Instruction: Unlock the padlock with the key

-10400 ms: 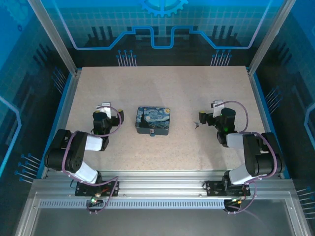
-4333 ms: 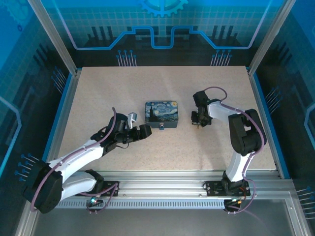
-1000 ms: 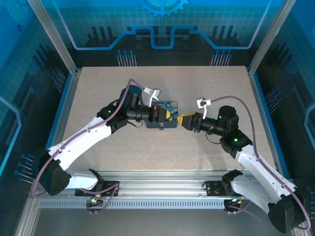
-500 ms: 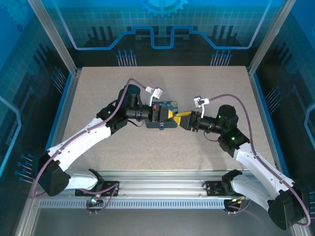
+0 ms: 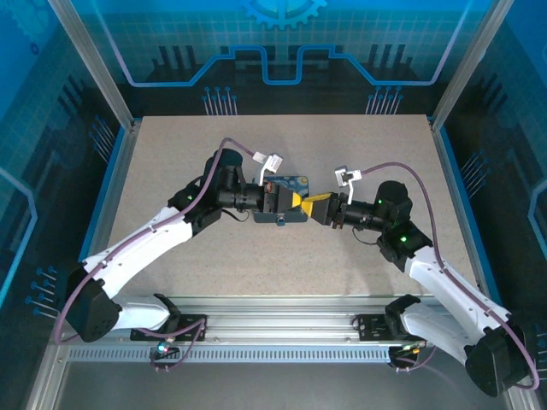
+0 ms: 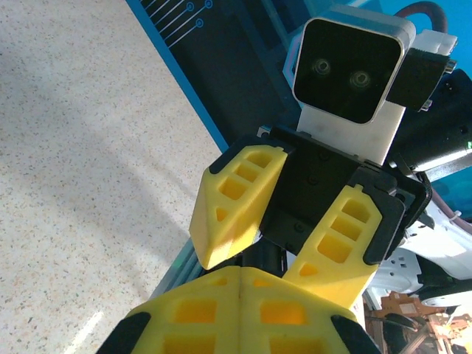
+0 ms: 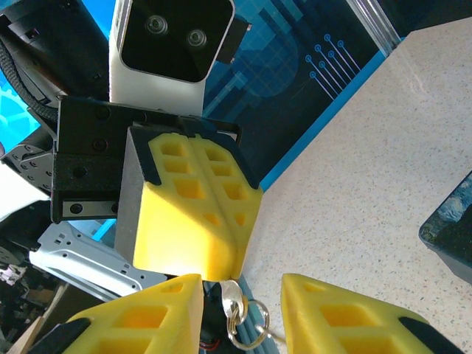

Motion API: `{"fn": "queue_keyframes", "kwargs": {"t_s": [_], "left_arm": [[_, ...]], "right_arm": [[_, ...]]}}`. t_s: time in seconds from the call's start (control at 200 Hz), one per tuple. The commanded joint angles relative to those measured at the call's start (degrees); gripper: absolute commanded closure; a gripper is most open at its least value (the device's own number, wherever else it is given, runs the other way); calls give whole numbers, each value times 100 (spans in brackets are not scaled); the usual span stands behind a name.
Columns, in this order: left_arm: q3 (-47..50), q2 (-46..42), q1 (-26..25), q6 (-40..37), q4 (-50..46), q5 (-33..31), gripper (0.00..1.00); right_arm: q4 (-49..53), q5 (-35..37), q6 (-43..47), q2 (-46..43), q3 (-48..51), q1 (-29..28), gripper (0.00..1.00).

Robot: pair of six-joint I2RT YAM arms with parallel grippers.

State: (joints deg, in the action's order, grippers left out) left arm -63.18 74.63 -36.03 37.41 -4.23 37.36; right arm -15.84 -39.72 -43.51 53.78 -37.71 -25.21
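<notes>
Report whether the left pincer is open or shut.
Shut. In the right wrist view the left pincer has its yellow pads pressed together, pinching the key at their tip.

One tin [image 5: 295, 182], one padlock [image 5: 279, 219], one key [image 7: 231, 301]

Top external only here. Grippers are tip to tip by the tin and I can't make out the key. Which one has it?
Observer: From the right wrist view, the key sits at the tip of the left gripper, which is pressed shut.
Operator: Right gripper on it yet?
Observer: No. The right gripper is open and straddles the key.
Operator: Anything attached to the key?
Observer: A small ring hangs from it.
</notes>
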Motion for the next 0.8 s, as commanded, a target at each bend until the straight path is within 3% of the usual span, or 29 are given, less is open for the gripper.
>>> {"fn": "queue_keyframes", "kwargs": {"t_s": [0.0, 0.345, 0.465, 0.59, 0.72, 0.796], "left_arm": [[51, -169, 28, 65, 175, 175, 100], [135, -203, 27, 177, 378, 135, 100], [161, -220, 35, 205, 432, 122, 100], [190, -260, 37, 216, 454, 55, 100], [253, -389, 70, 232, 444, -126, 70], [306, -478, 110, 238, 442, -215, 64]], "right_arm": [[-192, -127, 48, 19, -192, -95, 70], [-118, -210, 132, 54, -201, -168, 87], [-119, -211, 167, 10, -193, -168, 100], [-16, -147, 265, -69, -197, -168, 100], [210, -58, 366, -172, -179, -159, 100], [252, 4, 402, -252, -149, -150, 100]]}}
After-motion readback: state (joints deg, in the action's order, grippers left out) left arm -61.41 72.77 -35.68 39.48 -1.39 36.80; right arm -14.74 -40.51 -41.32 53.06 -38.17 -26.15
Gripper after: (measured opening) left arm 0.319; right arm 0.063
